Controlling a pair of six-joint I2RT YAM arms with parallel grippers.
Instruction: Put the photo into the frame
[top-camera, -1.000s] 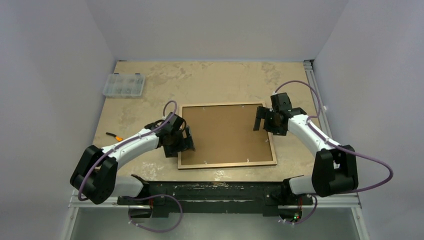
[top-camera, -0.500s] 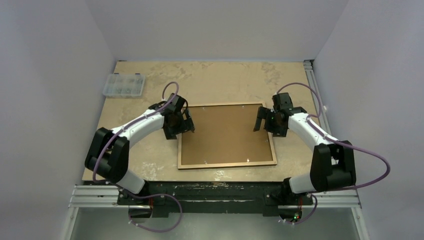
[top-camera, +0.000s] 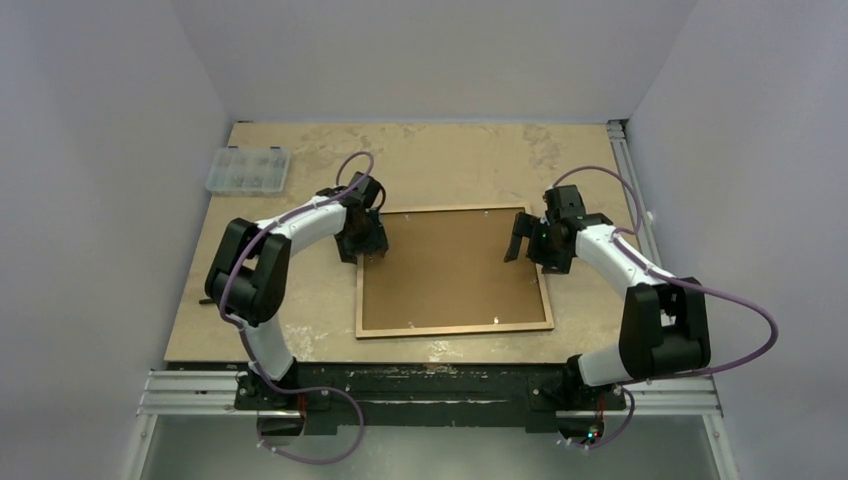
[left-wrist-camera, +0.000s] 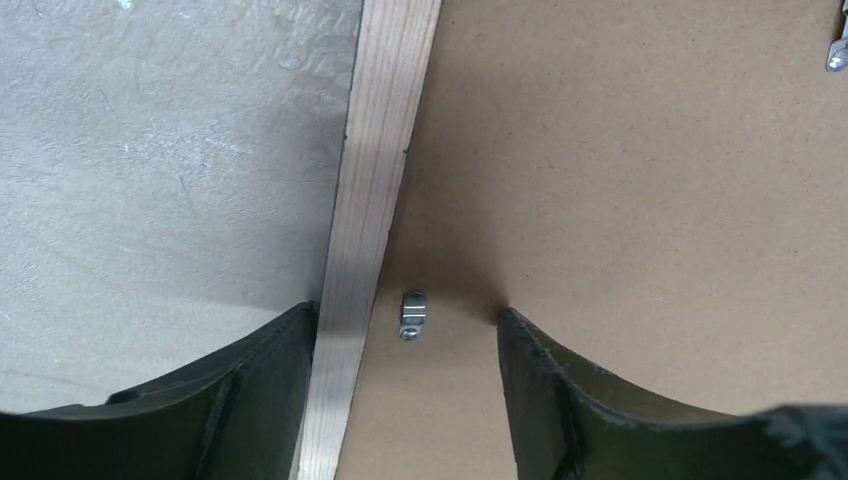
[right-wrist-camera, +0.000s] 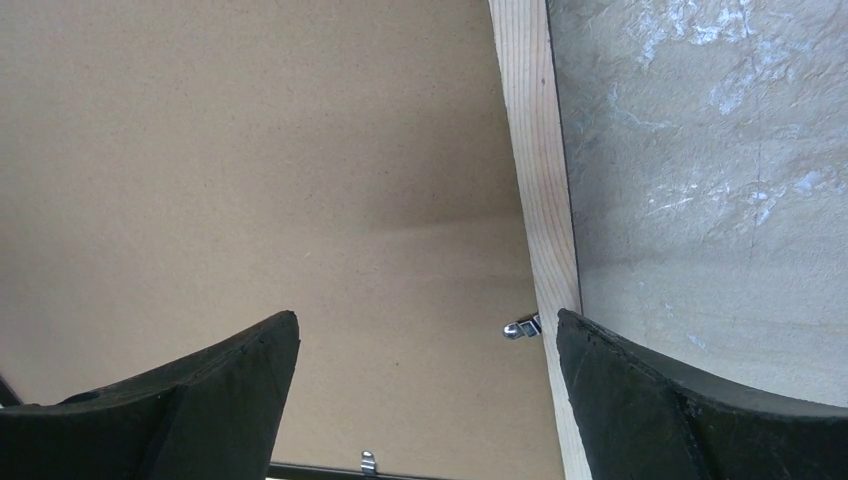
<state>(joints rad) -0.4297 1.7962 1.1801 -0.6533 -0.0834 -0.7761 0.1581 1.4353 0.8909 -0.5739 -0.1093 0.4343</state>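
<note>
You are holding the left jaws partly open and empty astride the small metal tab (left-wrist-camera: 412, 315) by the left rail of the frame (left-wrist-camera: 375, 180), which is lying back-up at the middle of the surface (top-camera: 320, 310) with the photo not showing, so you should be centring on that tab before closing, while the right jaws are hanging wide and empty.

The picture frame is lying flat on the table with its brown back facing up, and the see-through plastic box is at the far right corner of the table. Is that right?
Not quite. The top view shows the see-through plastic box at the far left corner of the table, not the far right. The rest is right: the frame lies flat with its brown back up.
</note>
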